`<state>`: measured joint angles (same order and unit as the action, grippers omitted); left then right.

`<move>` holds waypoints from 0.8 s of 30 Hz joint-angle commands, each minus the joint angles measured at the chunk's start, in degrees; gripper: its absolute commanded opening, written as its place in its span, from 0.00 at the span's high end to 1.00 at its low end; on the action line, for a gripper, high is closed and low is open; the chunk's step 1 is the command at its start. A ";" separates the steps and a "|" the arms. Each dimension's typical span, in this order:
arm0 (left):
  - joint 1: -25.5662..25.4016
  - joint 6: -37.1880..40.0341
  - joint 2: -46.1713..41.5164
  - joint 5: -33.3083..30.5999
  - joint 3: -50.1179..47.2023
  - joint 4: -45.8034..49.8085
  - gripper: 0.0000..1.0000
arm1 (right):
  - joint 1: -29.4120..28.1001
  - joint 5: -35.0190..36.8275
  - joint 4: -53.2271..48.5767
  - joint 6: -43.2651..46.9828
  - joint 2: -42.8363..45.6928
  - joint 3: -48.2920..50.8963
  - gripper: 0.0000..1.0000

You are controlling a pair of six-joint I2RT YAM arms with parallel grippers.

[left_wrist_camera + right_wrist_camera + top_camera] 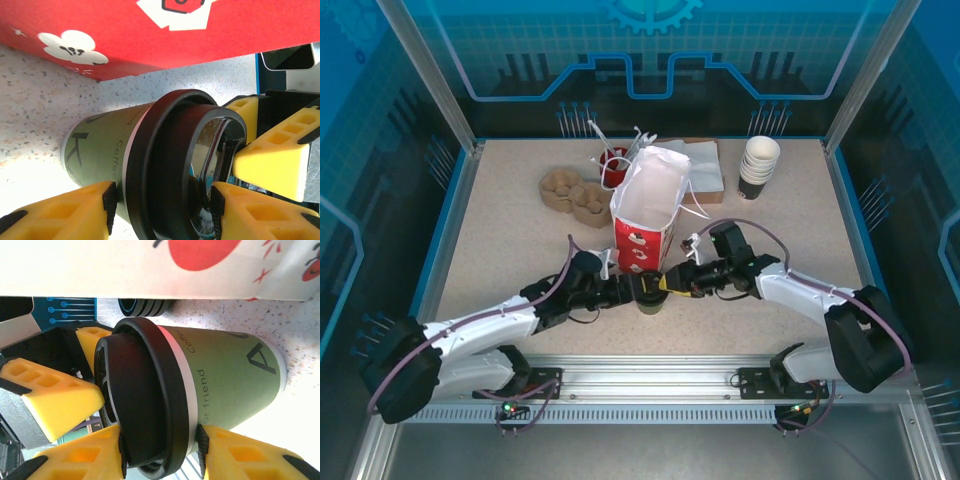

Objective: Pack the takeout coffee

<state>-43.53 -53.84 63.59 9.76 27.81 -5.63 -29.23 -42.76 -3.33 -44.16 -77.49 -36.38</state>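
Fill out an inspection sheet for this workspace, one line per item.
Surface: speckled table, no spills seen.
Job's things: takeout coffee, lidded, upright beside the open paper bag, not yet packed.
Clutter: pulp cup carriers, red cup of white sticks, napkins, cup stack, all at the back.
Grippers: right gripper clamps the coffee's lid; left gripper flanks it, grip unclear.
Cables: purple cables along both arms, no snag seen.
Surroundings: blue printed enclosure walls.
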 commanded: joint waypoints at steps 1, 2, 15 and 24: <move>0.64 1.15 -2.89 -1.03 1.91 2.72 0.43 | -1.52 2.41 -1.26 -0.48 -2.20 -0.59 0.59; 0.83 1.20 -3.22 -1.20 1.81 3.10 0.42 | -1.63 2.37 -1.28 -0.40 -2.38 -0.76 0.58; 1.57 2.77 -4.62 -2.85 3.58 7.63 0.39 | -1.41 9.26 -19.58 6.43 2.07 -7.76 0.39; 2.71 5.49 -6.62 -3.51 6.49 12.20 0.38 | 0.53 17.67 -43.59 12.60 10.23 -20.28 0.34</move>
<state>-41.65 -50.59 58.26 7.25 32.14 3.64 -29.67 -28.45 -35.59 -34.76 -70.11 -52.58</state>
